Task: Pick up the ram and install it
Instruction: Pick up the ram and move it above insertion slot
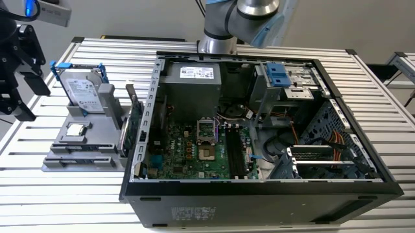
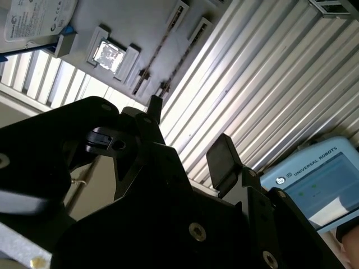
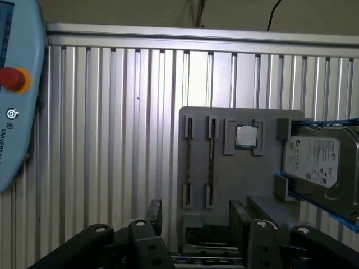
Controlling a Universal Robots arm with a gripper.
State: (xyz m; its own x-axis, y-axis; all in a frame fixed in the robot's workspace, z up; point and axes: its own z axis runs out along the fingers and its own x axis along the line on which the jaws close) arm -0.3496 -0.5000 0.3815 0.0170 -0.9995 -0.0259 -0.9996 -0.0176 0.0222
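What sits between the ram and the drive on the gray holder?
The small square silver chip sits between ram and drive, in the first wrist view.

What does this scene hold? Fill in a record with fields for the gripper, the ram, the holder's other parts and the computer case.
ram: on edge in the grey holder, not yet picked up
gripper: fingers open, holding nothing, clear of the ram
other parts: silver chip and drive on the same holder
computer case: open, on the slatted table
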